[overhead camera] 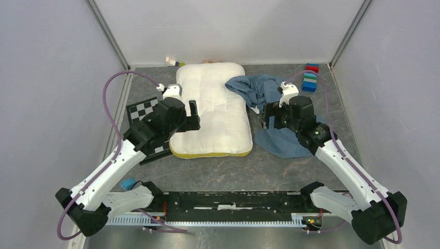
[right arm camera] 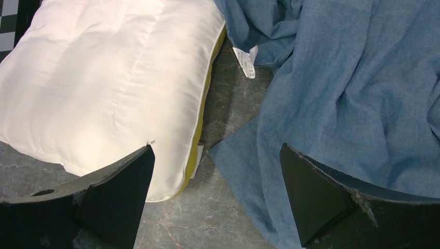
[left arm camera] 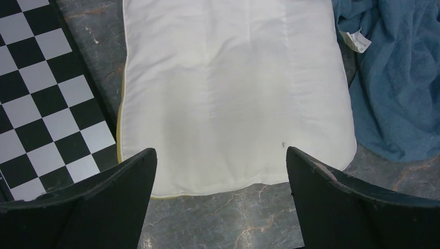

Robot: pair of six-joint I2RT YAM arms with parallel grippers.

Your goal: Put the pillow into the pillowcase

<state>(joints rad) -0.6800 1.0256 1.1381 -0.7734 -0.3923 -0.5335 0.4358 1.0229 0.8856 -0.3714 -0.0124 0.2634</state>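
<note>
So the pillow (overhead camera: 212,109) is lying flat mid-table (overhead camera: 259,166), yellow band facing the arms, totally outside the pillowcase (overhead camera: 283,139); that one's just a crumpled blue heap right beside it on the right, bumping into it near the far end. Left gripper (left arm camera: 220,150) hangs over the pillow's left side, jaws spread wide with nothing in them; right gripper (right arm camera: 216,146) is the same deal, wide apart and empty, above where the pillow's yellow edge meets the blue cloth; checkerboard (overhead camera: 142,110) sits left of the pillow.
</note>
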